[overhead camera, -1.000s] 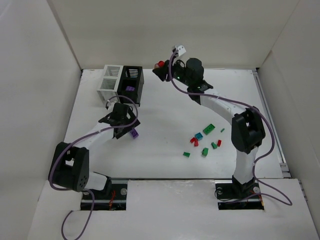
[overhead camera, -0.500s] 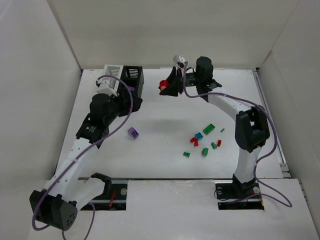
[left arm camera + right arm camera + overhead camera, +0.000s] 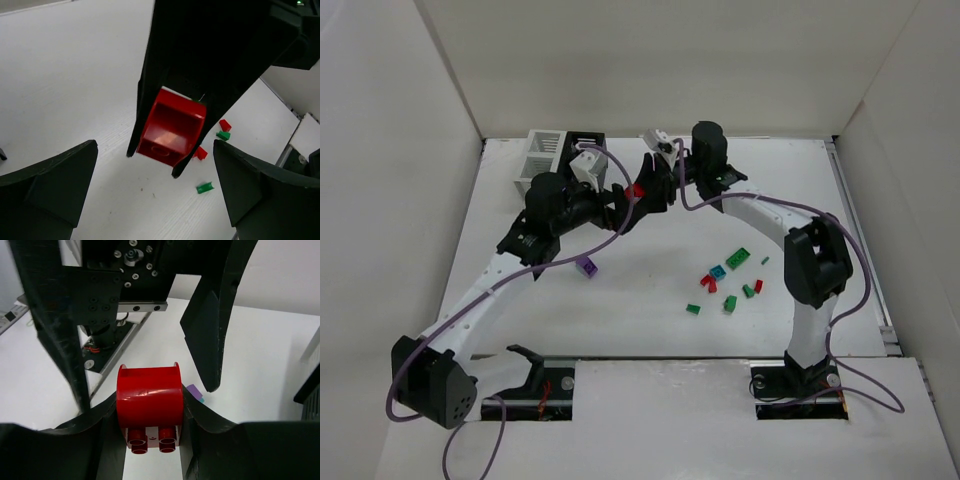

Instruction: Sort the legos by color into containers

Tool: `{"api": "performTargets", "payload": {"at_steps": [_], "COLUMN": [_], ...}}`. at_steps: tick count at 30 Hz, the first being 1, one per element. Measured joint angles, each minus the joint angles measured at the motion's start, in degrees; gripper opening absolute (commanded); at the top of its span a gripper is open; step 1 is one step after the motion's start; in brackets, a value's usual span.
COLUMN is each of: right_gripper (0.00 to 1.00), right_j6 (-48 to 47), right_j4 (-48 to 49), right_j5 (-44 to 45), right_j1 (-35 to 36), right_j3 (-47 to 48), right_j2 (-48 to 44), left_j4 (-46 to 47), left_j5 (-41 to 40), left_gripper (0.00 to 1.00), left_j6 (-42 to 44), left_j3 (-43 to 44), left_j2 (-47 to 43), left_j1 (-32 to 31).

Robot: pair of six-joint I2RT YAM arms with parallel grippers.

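Note:
My right gripper (image 3: 640,190) is shut on a red lego brick (image 3: 634,192) and holds it above the table's middle back. In the right wrist view the red brick (image 3: 149,402) sits between the right gripper's (image 3: 149,440) black fingers. My left gripper (image 3: 623,207) is open right beside that brick, its jaws spread wide to either side. In the left wrist view the red brick (image 3: 172,127) hangs just ahead of the left gripper (image 3: 155,200). The white container (image 3: 542,152) and the black container (image 3: 586,141) stand at the back left, partly hidden by my left arm.
A purple brick (image 3: 586,266) lies alone left of centre and also shows in the right wrist view (image 3: 195,391). Several green, red and teal bricks (image 3: 730,278) lie scattered at centre right. White walls enclose the table.
My left arm has swung from over the containers rightwards to the red brick. My right gripper has carried the red brick left and lower, towards the left gripper.

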Motion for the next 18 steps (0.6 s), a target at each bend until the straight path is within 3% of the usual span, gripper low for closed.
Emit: {"api": "performTargets", "payload": {"at_steps": [5,8,13,18], "right_gripper": [0.0,0.0,0.0,0.0], "right_j6": [1.2,1.6,1.79,2.27], "right_j4": [-0.04,-0.26,-1.22,-1.49], "right_j5": [-0.42,-0.39,-0.35,-0.39], "right_j1": [0.09,0.09,0.09,0.09], "right_j3": [0.0,0.0,0.02,0.13], "right_j2": [0.22,0.61,1.07,1.22], "left_j4": [0.09,0.09,0.02,-0.33], "left_j5": [-1.38,-2.27,-3.15,-2.62], "left_gripper": [0.97,0.78,0.56,0.59], "left_j6": [3.56,4.39,5.84,7.65], "left_j3": [2.71,3.39,3.98,4.17], "left_j2": [0.42,0.42,0.68,1.55], "left_j1": [-2.54,-2.56,-2.71,-3.72]}}
